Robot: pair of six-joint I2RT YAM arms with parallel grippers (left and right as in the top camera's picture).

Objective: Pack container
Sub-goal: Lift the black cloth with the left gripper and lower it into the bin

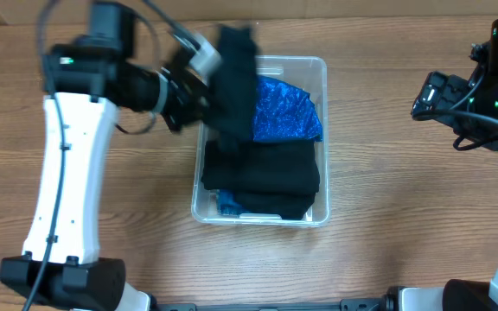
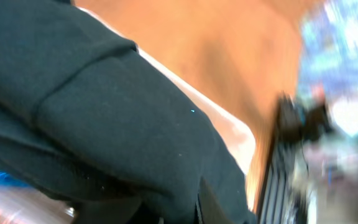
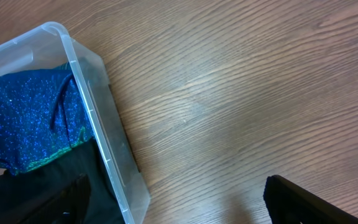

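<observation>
The clear container [image 1: 323, 104] stands mid-table, holding a blue sparkly cloth [image 1: 288, 108] at its far end and folded black clothes [image 1: 262, 177] at its near end. A black garment [image 1: 236, 78] hangs over the container's far left corner, with my left gripper [image 1: 199, 82] shut on it. In the blurred left wrist view this garment [image 2: 104, 112] fills most of the picture and covers the left gripper [image 2: 191, 211]. My right gripper [image 1: 435, 95] hovers open to the right of the container. In the right wrist view the right gripper [image 3: 179, 205] is empty, beside the container's wall [image 3: 98, 124] and the blue cloth [image 3: 23, 118].
Bare wooden table [image 1: 387, 190] lies on both sides of the container. The arm bases stand at the near edge, left [image 1: 63, 276] and right [image 1: 491, 294].
</observation>
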